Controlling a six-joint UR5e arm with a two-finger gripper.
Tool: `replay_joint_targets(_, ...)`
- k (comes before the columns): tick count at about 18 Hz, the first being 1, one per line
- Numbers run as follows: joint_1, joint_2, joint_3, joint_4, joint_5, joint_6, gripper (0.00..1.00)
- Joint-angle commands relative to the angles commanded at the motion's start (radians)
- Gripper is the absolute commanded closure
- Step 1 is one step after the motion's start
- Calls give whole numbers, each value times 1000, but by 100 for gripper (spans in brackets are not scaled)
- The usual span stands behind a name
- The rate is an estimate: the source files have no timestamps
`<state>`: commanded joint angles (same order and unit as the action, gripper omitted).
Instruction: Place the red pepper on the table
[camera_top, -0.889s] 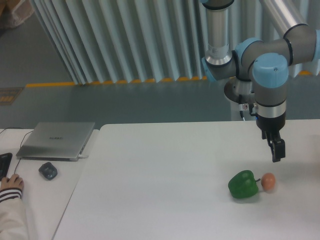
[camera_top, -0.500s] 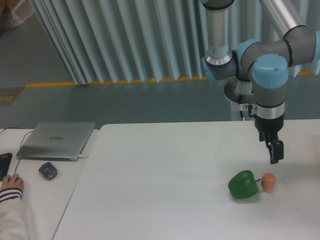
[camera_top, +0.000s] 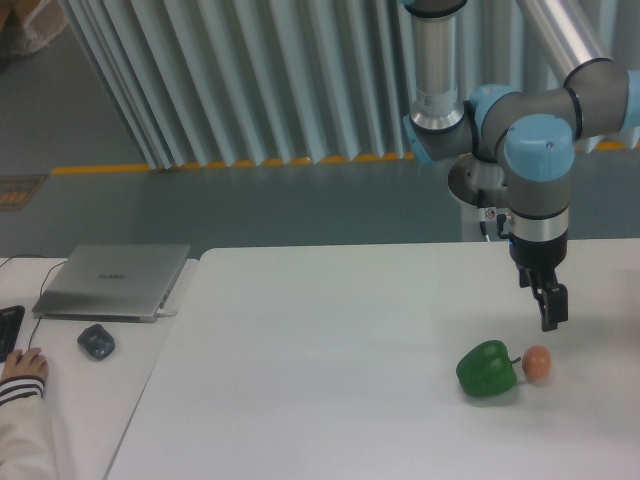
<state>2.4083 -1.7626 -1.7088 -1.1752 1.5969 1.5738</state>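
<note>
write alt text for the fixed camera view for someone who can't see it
A grey and blue robot arm's black two-finger gripper hangs empty above a glossy green bell pepper and a small pale-orange egg-like ball on a large white table. No red pepper is visible.

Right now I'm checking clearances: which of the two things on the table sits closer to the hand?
The small orange ball, just below the hand. The green pepper lies farther left, beside the ball.

Tabletop: large plain white matte tabletop (camera_top: 330, 340).
Green item: glossy green bell pepper (camera_top: 487, 370), lying at right.
Orange item: small pale-orange egg-like ball (camera_top: 537, 362), just beside the pepper.
</note>
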Motion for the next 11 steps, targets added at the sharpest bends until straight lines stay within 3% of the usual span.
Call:
replay_joint_targets(4, -1, 5, -31, 71, 104, 9, 0)
replay_joint_targets(11, 32, 0, 35, 58, 133, 38, 0)
